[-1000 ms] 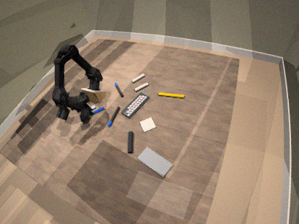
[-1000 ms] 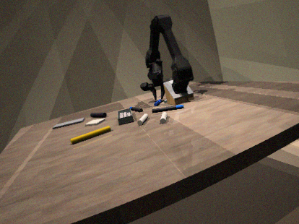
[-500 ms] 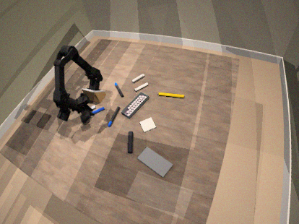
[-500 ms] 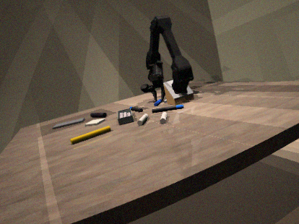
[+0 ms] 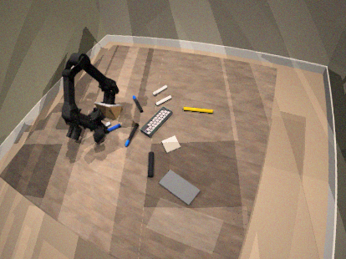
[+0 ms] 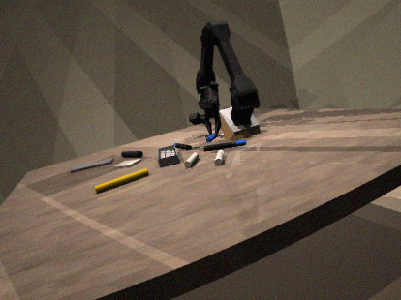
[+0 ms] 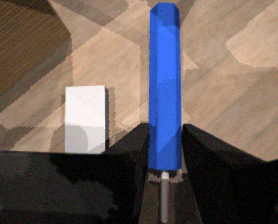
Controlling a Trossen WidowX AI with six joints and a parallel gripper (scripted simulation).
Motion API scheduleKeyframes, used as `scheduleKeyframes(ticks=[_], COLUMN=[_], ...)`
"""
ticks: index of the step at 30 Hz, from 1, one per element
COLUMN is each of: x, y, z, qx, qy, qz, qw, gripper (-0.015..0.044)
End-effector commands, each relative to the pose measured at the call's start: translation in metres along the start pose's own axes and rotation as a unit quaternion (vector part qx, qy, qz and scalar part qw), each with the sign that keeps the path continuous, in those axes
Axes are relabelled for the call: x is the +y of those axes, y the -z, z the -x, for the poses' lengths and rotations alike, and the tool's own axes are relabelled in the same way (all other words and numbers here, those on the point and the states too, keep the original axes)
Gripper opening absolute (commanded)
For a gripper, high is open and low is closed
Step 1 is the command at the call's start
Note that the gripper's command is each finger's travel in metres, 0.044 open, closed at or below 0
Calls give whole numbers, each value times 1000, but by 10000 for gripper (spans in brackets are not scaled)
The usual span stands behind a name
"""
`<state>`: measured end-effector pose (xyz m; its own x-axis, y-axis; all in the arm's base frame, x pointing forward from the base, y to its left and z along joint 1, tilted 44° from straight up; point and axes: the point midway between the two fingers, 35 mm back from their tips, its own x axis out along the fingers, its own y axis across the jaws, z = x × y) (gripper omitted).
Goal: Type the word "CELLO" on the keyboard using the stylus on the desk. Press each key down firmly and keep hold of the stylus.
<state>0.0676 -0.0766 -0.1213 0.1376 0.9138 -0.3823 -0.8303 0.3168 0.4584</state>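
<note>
The blue stylus (image 5: 114, 128) (image 6: 211, 137) (image 7: 165, 75) lies along the desk near the arm's base, its thin grey metal tip pointing to the bottom of the wrist view. My gripper (image 5: 106, 130) (image 6: 212, 135) (image 7: 164, 131) is low at the desk, its two black fingers shut on the stylus body near the tip end. The keyboard (image 5: 156, 122) (image 6: 169, 156), dark with pale keys, lies apart from the gripper, toward the middle of the desk. Its letters are too small to read.
A wooden block with a sloping white top (image 5: 109, 110) (image 6: 237, 129) stands close by the gripper. A small white block (image 7: 85, 117) lies beside the stylus. Two black-and-blue pens (image 5: 138, 104) (image 5: 132, 134) lie between arm and keyboard. A yellow rod (image 5: 198, 109) (image 6: 122, 180) lies beyond.
</note>
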Motion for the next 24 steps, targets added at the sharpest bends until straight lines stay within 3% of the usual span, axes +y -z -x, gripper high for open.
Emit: scheduleKeyframes(ticks=[1,9,17,24], x=[0,0,-1,-5], y=[-3,-24,-23,-22], z=[5,42,40,39], qx=[0,0,4,38], qy=[0,0,2,38], qz=[0,0,-6,-91], qw=[1000,1000,1000,994], gripper=[0,0,0,0])
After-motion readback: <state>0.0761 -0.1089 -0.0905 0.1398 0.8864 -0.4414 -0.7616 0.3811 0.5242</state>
